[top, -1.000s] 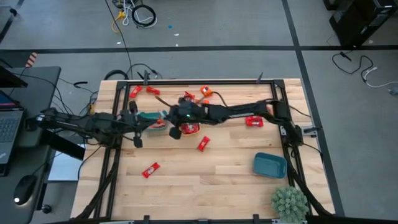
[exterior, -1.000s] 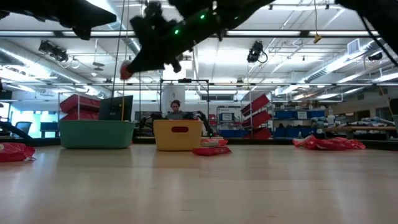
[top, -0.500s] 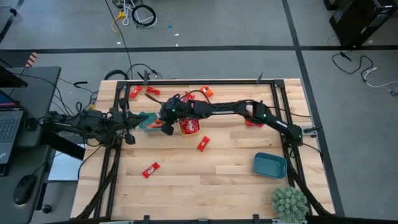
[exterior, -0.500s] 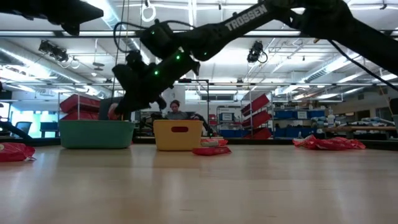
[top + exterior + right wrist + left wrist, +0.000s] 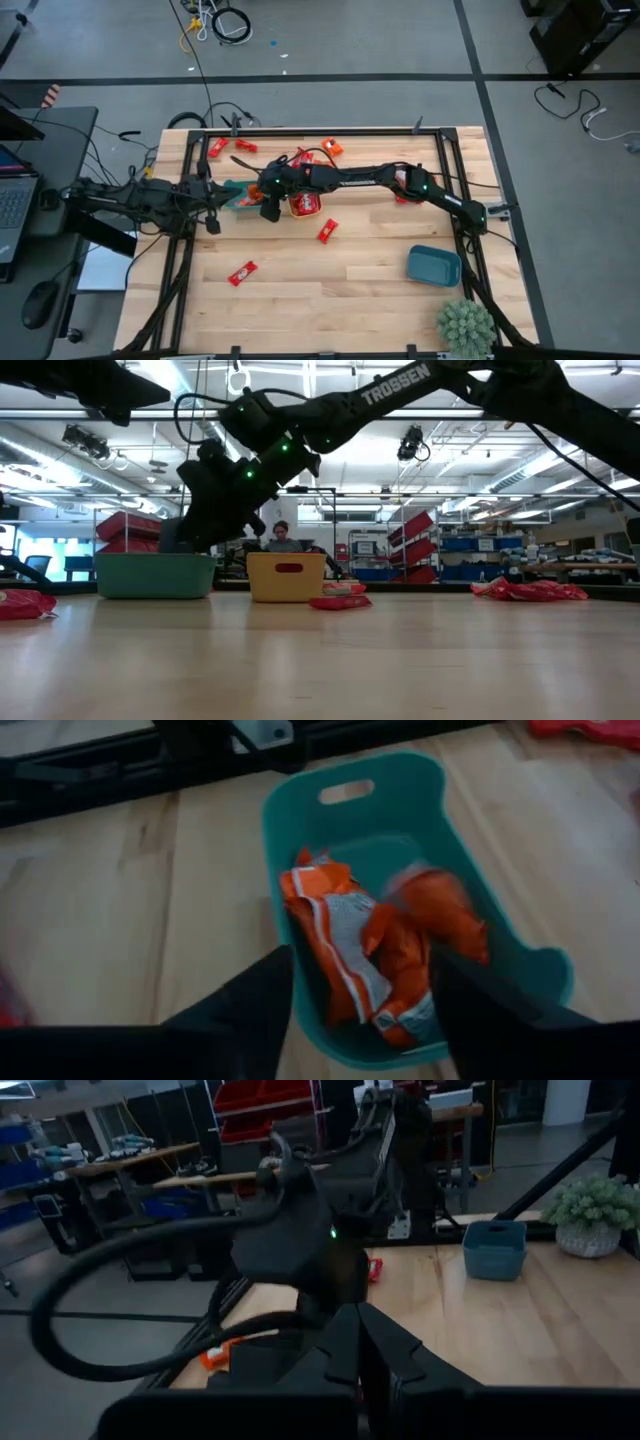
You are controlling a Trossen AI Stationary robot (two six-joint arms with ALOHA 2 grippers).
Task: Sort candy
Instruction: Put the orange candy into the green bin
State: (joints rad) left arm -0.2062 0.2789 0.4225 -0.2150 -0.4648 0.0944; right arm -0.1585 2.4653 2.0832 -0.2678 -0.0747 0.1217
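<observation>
Counter [image 5: 340,290]: I see pale wood planks, candy [image 5: 243,272] scattered about.
Right pincer [image 5: 360,1010]: fingers apart above the teal bowl [image 5: 505,935].
Left pincer [image 5: 212,205]: state unclear to me.

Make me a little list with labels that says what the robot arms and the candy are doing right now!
right gripper: open, over the teal bowl
teal bowl contents: orange candy
yellow bowl: holds red candy
loose red candies: scattered on the table
left gripper: waiting beside the teal bowl
blue bowl: near the plant
</observation>
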